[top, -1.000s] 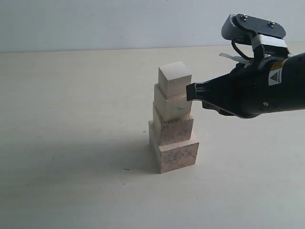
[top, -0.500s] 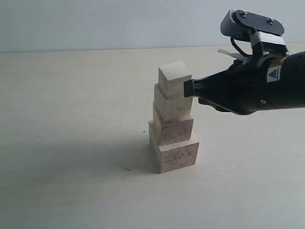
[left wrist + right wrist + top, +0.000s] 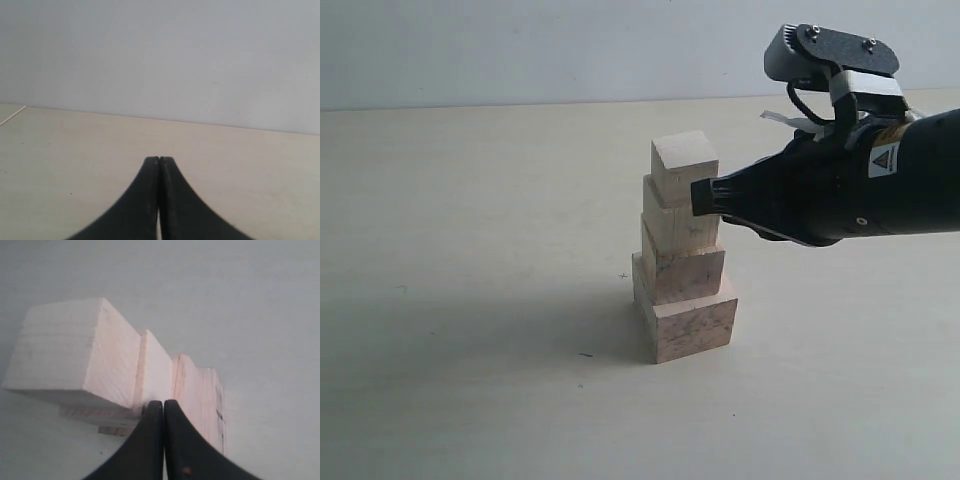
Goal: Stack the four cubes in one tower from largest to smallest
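Note:
The four cubes stand as one stepped tower (image 3: 682, 250) on the table: a wide speckled base cube (image 3: 688, 322), a pinkish second cube (image 3: 684, 268), a paler third cube (image 3: 675, 220) and the smallest pale cube (image 3: 684, 165) on top, slightly askew. My right gripper (image 3: 698, 197) is shut with nothing in it, its tip against the right side of the third cube. In the right wrist view the shut gripper (image 3: 163, 402) touches the tower (image 3: 150, 375). My left gripper (image 3: 159, 159) is shut and empty over bare table, away from the cubes.
The tan table (image 3: 470, 300) runs wide on all sides of the tower, up to a pale wall (image 3: 520, 50) at the back. The right arm's black body (image 3: 860, 180) hangs to the right of the tower at the level of its upper half.
My right gripper has moved left, from just beside the upper cubes to pressing on them. The top two cubes have shifted slightly left.

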`<state>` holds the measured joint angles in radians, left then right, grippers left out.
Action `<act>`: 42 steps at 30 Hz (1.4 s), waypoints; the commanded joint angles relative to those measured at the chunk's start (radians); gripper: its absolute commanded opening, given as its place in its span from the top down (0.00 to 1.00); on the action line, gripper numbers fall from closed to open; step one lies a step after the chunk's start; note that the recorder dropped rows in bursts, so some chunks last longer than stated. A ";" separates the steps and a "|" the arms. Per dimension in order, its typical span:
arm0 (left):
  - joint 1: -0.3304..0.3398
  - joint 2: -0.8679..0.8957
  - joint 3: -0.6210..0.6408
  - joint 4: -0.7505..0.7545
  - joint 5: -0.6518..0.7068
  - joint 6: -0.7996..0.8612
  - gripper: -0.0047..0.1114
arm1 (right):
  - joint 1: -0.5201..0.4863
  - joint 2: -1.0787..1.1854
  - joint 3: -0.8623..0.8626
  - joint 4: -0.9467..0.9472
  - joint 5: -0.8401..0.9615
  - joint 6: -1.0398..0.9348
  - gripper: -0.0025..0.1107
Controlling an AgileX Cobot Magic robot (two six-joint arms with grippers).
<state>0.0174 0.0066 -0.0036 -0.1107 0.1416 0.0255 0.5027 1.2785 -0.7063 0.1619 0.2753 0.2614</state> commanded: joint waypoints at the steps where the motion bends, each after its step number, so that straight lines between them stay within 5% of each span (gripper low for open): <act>1: -0.007 -0.007 0.004 -0.006 -0.001 0.000 0.96 | 0.003 0.004 0.004 -0.003 0.003 -0.008 0.98; 11: -0.007 -0.007 0.004 -0.006 -0.001 -0.002 0.96 | -0.010 -0.106 0.007 -0.080 0.136 0.055 0.98; 35: -0.007 -0.007 0.004 -0.006 -0.001 -0.002 0.96 | -0.008 -0.035 0.037 -0.123 0.013 0.054 0.98; 42: -0.007 -0.007 0.004 -0.006 -0.001 0.000 0.96 | 0.058 -0.187 0.081 -0.115 0.065 0.036 0.98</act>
<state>0.0174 0.0066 -0.0036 -0.1107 0.1416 0.0255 0.5237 1.1577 -0.6476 0.0460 0.3491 0.3203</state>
